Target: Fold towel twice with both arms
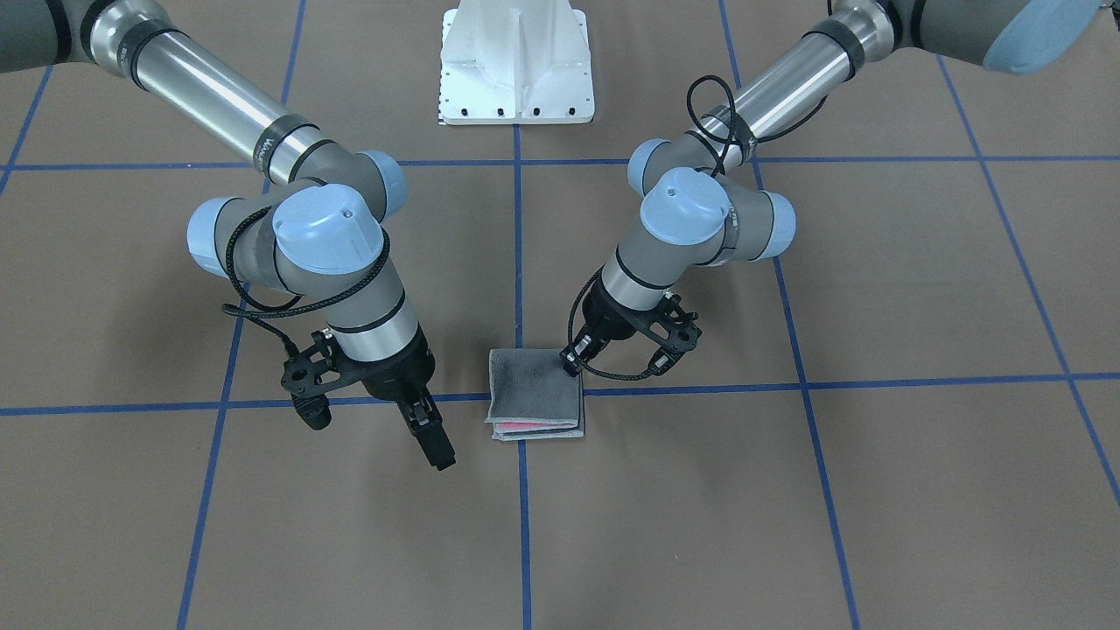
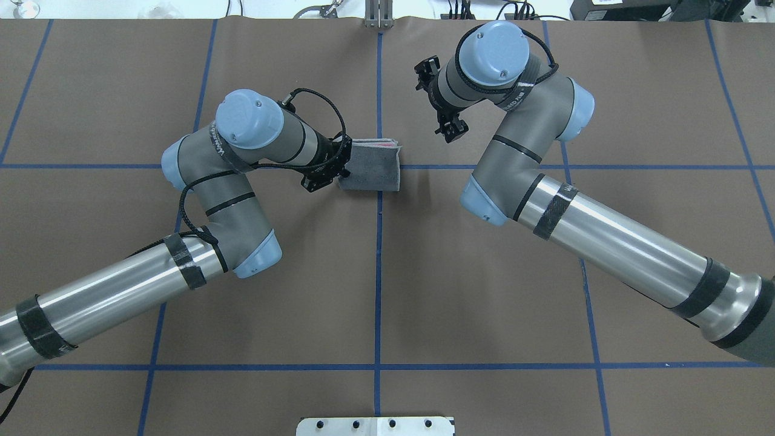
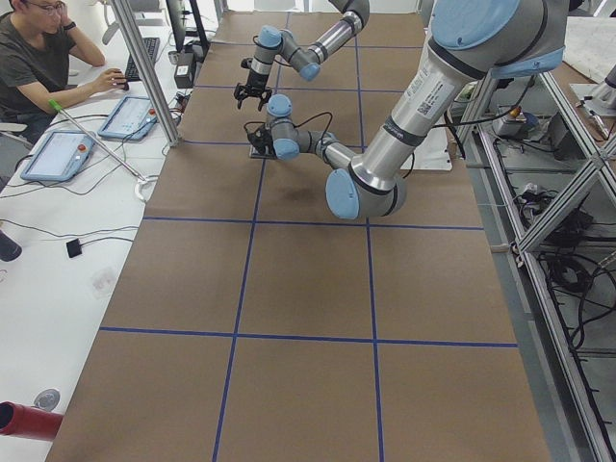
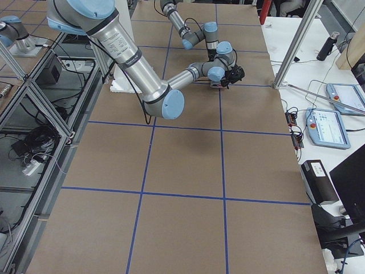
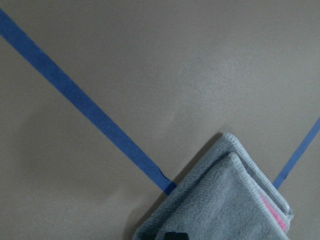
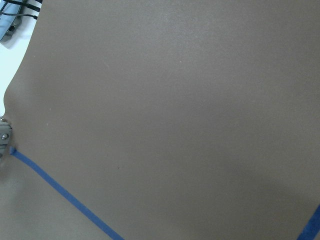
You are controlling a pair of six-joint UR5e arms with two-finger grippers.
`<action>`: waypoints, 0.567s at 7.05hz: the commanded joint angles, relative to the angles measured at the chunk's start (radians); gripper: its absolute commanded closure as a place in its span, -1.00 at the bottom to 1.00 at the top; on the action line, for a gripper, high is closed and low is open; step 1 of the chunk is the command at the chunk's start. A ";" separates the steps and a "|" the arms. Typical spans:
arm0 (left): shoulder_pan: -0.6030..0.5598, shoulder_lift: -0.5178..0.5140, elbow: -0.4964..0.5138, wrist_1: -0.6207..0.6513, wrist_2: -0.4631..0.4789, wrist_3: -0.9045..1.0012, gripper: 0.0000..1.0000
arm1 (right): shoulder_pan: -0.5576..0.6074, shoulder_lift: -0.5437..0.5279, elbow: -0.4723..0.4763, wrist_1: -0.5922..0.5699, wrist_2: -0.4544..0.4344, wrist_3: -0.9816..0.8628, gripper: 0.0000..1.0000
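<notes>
Brown table (image 1: 787, 525): folded towel (image 1: 534, 394); left end effector (image 1: 573, 363) on corner, grip unclear; right end effector (image 1: 435, 442) wide open, apart.

Two robot arms, the left arm (image 2: 230, 181) and the right arm (image 2: 533, 157), carry one end effector apiece, the left end effector (image 2: 341, 175) and the right end effector (image 2: 453, 129), over one brown surface (image 2: 484, 290) holding one towel (image 2: 370, 168) and one white pedestal (image 1: 516, 66). One person (image 3: 38, 53) sits by two tablets, the nearer tablet (image 3: 56, 154) and the farther tablet (image 3: 130, 117).
</notes>
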 commanded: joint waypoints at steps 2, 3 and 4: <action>-0.010 -0.002 -0.029 0.024 -0.006 0.000 1.00 | 0.007 -0.001 0.007 -0.003 0.005 -0.001 -1.00; -0.020 -0.028 -0.039 0.044 -0.006 -0.002 1.00 | 0.018 -0.001 0.007 -0.004 0.032 -0.001 -1.00; -0.014 -0.038 -0.034 0.045 -0.002 -0.013 1.00 | 0.025 -0.008 0.014 -0.006 0.046 -0.001 -1.00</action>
